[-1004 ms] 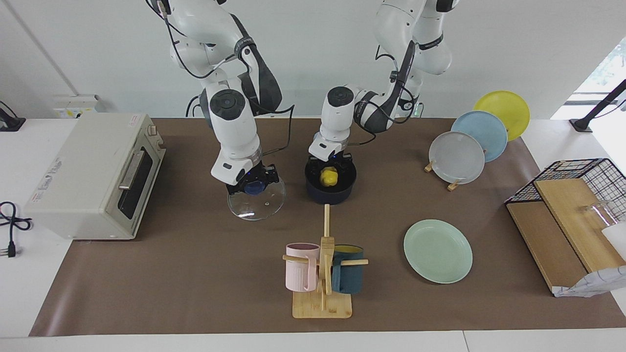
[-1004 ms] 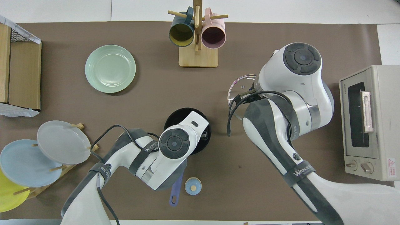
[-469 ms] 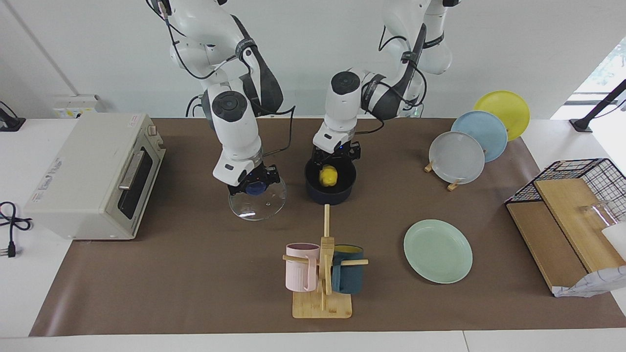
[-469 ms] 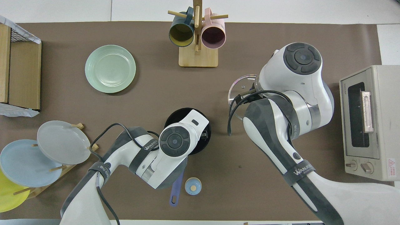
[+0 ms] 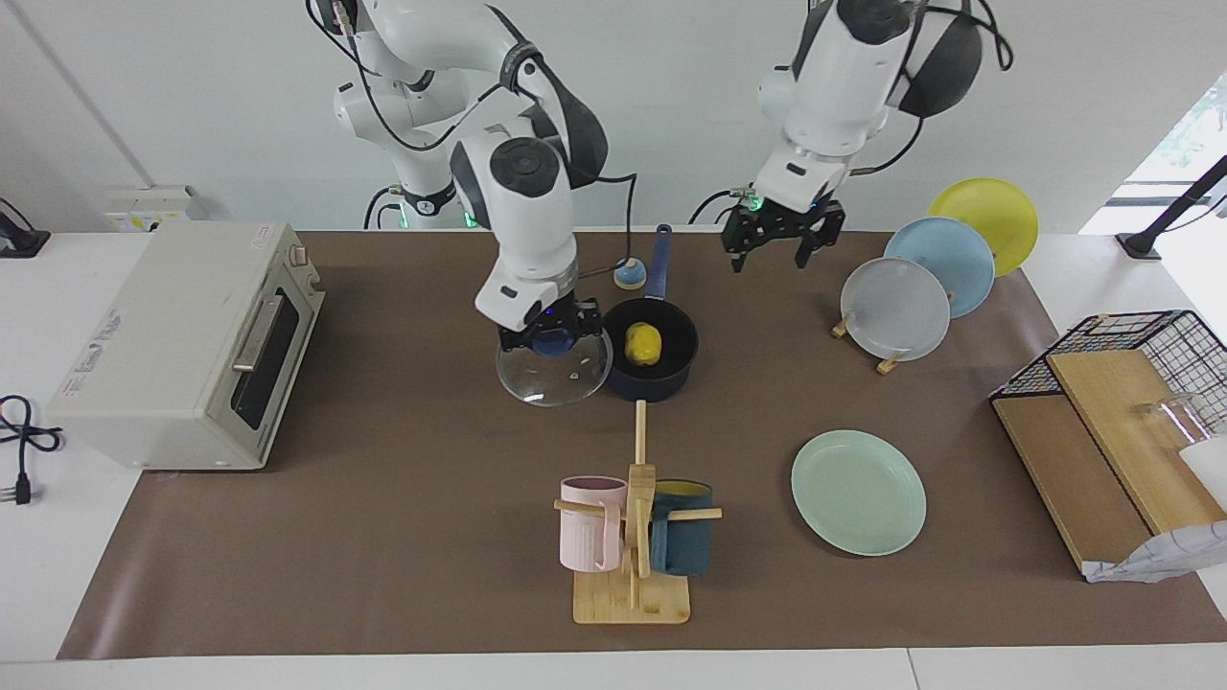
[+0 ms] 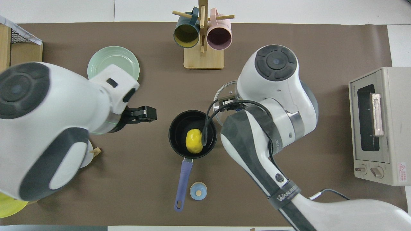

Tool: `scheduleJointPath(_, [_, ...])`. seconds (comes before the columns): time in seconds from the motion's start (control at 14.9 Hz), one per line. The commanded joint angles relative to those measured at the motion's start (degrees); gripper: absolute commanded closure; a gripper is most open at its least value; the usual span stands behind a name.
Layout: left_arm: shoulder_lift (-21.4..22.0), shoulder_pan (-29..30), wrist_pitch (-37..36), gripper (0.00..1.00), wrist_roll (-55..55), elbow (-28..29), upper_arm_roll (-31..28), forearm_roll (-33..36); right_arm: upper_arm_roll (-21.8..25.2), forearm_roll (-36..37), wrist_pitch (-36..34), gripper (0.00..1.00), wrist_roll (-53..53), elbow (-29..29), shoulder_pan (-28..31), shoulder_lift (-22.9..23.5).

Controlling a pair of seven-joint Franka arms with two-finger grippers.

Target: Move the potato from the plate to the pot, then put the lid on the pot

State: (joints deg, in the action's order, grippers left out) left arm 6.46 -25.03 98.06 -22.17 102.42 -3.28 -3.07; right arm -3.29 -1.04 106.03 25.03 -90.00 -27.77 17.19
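Your left gripper (image 5: 783, 237) has let go and pulled up high, fingers spread and empty, toward the worktop's left-arm end. The potato (image 5: 643, 343) now sits in the pot (image 5: 648, 356) mid-worktop, so the mint plate (image 5: 858, 491) is done with. Your right gripper (image 5: 550, 337) has swung in, clamped on the lid (image 5: 554, 368) knob; the lid hangs just beside the pot's rim, not yet over it.

potato (image 5: 643, 344) in pot (image 5: 671, 381), mid-table. lid (image 5: 554, 369) raised, held by right gripper (image 5: 550, 337), just beside pot toward right arm's end. left gripper (image 5: 784, 229) up in air, fingers spread, between pot and upright plate rack (image 5: 868, 331). plate (image 5: 858, 491) farther from robots, toward left arm's end. mug stand (image 5: 631, 537) farther than pot. bell (image 5: 629, 276) nearer, beside pot handle.
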Motion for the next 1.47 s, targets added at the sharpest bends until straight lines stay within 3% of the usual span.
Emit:
scheduleJointPath(0.0, [0.8,9.4,-2.9,0.00,12.8,-0.7,0.5,-1.2,0.0,-0.4,-0.9,1.00,12.1,4.4,-5.3,3.0])
scheduleJointPath(0.27, [0.8,17.3,-4.9,0.00,21.0,-2.1,0.6,-0.6,0.0,0.6,1.1,1.00,20.9,4.2,-12.1,5.6])
scheduleJointPath(0.47, [0.9,17.3,-6.1,0.00,21.2,-2.8,0.5,3.0,0.0,0.5,1.3,1.00,20.9,3.9,-11.6,5.6])
scheduleJointPath(0.74, [-0.7,17.0,-11.3,0.00,21.3,-9.2,-0.9,3.0,0.0,0.6,5.8,1.00,20.9,1.7,-11.9,6.1])
scheduleJointPath(1.0, [-6.7,16.9,-15.7,0.00,21.4,-15.4,-1.0,3.0,0.0,1.8,6.9,1.00,20.2,0.9,-11.6,6.9])
scheduleJointPath(1.41, [-3.5,16.9,-13.9,0.00,23.0,-10.3,-0.9,3.1,0.0,1.8,7.3,1.00,19.1,-1.8,-11.3,6.1])
